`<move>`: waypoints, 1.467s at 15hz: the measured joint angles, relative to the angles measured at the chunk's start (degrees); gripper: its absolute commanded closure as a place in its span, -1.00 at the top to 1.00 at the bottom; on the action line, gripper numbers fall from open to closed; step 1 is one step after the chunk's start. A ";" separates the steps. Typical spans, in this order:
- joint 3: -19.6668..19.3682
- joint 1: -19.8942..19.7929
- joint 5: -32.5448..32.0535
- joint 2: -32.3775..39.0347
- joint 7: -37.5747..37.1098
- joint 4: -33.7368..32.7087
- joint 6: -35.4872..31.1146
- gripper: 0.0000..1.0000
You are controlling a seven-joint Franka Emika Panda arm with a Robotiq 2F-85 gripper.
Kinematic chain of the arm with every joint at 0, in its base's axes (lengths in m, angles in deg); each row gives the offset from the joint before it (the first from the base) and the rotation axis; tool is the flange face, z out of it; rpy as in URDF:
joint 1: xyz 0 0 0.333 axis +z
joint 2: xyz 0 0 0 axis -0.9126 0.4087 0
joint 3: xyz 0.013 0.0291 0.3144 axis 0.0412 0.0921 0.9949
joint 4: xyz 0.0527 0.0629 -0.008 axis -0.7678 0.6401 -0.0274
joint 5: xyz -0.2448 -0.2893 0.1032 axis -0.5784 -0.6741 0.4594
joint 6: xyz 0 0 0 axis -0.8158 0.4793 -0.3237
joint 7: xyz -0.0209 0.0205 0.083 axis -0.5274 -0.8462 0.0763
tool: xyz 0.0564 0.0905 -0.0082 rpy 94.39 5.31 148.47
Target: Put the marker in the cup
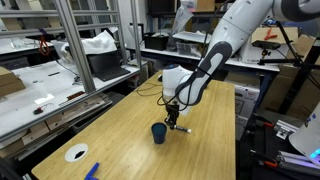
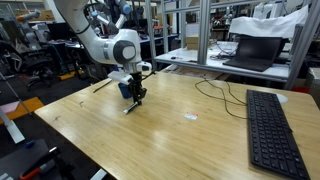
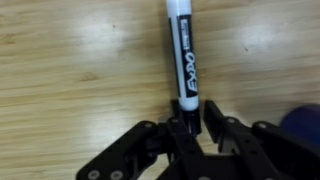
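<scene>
The marker (image 3: 183, 55) has a white barrel with black print and a black end, and it lies along the wooden table. My gripper (image 3: 193, 118) is low over the table with its fingers closed in around the marker's black end. In both exterior views the marker (image 1: 181, 128) (image 2: 131, 107) slants down from the fingers (image 1: 174, 119) (image 2: 138, 96) to the table. The navy-blue cup (image 1: 158, 132) stands upright just beside the gripper. It shows as a blue patch at the edge of the wrist view (image 3: 305, 125) and is partly hidden behind the gripper (image 2: 124, 89).
A white ring-shaped disc (image 1: 77, 153) and a flat bright-blue object (image 1: 92, 170) lie near a table corner. A black keyboard (image 2: 272, 130) and a cable (image 2: 212, 93) lie on the table's other side. Metal shelving frames stand around the table.
</scene>
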 measured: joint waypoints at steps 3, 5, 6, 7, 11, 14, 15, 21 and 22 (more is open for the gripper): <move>-0.01 0.03 0.00 -0.03 0.00 -0.09 -0.22 -0.91; 0.00 0.02 0.00 -0.06 0.01 -0.10 -0.74 -0.91; 0.00 0.03 -0.01 -0.36 0.01 -0.07 -1.34 -0.91; 0.02 0.09 -0.04 -1.02 0.01 -0.02 -1.96 -0.91; -0.40 1.82 -2.48 -7.58 -0.81 1.70 -4.36 -0.91; -2.02 4.83 -7.59 -13.42 -4.69 4.04 -5.12 -0.91; -2.47 5.86 -9.73 -15.10 -6.40 4.85 -5.75 -0.91; -4.48 11.62 -22.06 -18.56 -17.42 8.41 -15.77 -0.91; -5.15 12.37 -23.50 -18.31 -18.92 8.82 -17.94 -0.91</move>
